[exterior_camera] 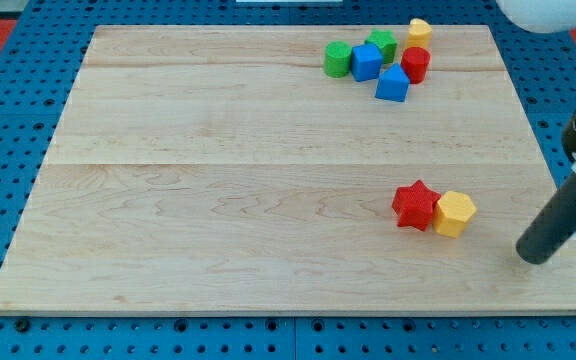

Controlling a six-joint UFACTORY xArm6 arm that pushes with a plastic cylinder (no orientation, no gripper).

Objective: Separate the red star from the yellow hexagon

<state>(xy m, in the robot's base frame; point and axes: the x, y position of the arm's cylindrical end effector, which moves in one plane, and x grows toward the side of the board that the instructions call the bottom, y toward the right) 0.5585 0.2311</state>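
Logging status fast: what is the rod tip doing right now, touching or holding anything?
My tip: no claw, holds nothing; touches no block, sits apart at the view's right of the yellow hexagon, which touches the red star.

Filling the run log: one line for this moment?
my tip: right of pair, apart | red star touching yellow hexagon | not yet separated | other blocks clustered at view's top

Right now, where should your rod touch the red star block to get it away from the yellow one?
I can't grip, only push. The red star block touches the yellow hexagon block on its right. My tip sits right of both. I'd probably slip into the notch at their seam from below, then press the star's right face leftward.
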